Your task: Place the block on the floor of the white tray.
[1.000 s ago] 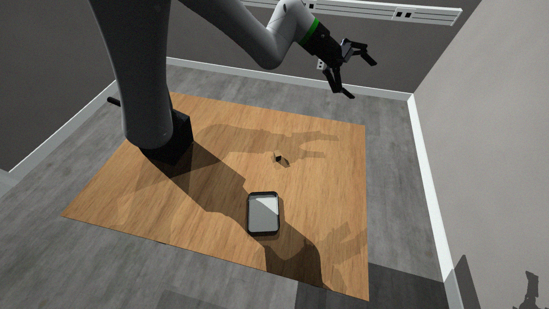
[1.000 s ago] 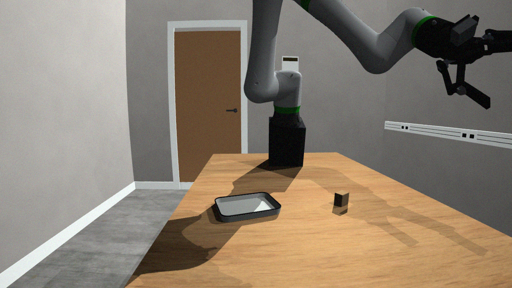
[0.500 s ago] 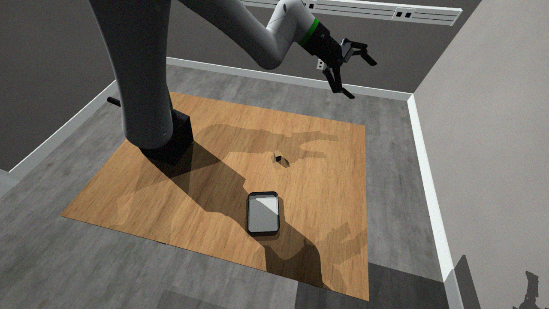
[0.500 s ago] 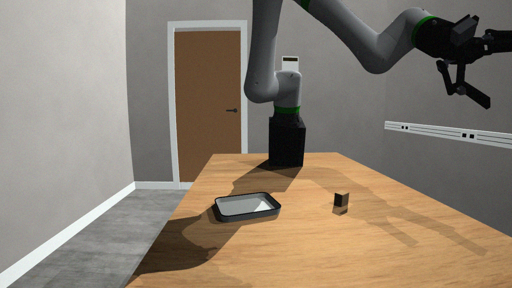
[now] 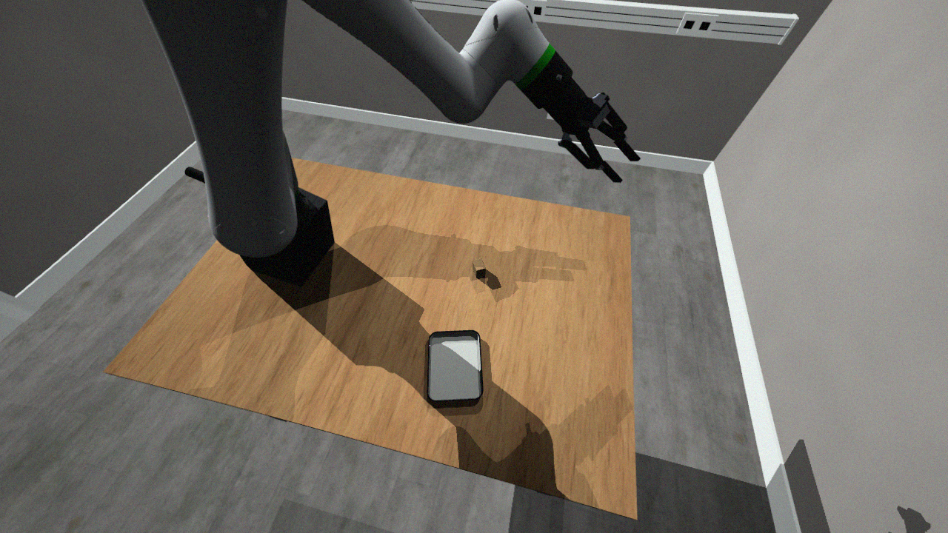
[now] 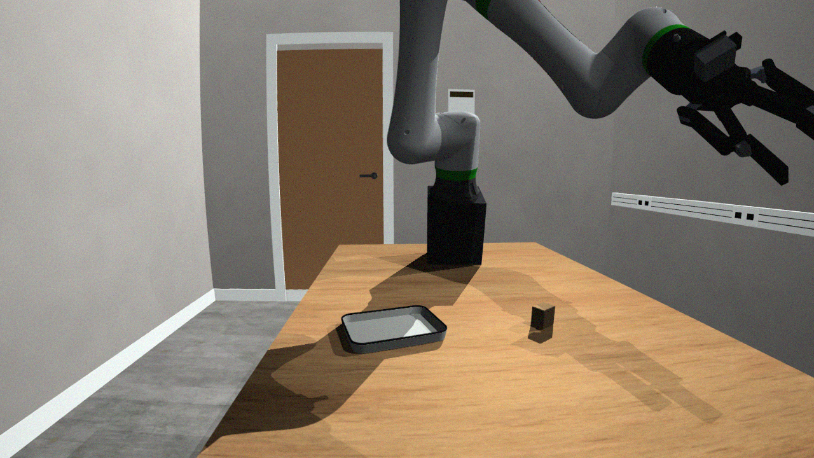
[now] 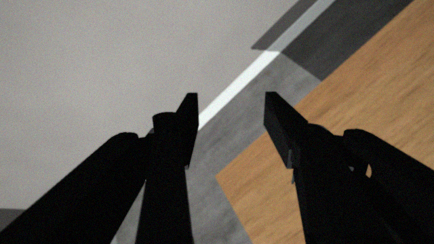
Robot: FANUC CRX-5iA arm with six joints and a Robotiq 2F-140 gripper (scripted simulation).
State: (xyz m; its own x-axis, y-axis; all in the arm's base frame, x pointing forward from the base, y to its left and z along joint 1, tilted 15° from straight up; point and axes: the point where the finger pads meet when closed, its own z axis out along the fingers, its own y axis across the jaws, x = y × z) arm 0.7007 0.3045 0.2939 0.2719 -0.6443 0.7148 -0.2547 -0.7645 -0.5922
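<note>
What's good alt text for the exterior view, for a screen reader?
A grey robot arm reaches high to the right, its black gripper partly open, holding nothing, far above a wooden table. On the table, a small dark block stands apart from a shallow white tray to its left, which holds nothing.

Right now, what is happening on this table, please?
One robot arm is meant to put the small block into the white tray. It has not picked the block up yet: the block stands on the wooden table, apart from the tray. The gripper hangs high above the table's far side, partly open, with nothing between its fingers. The tray holds nothing.
</note>
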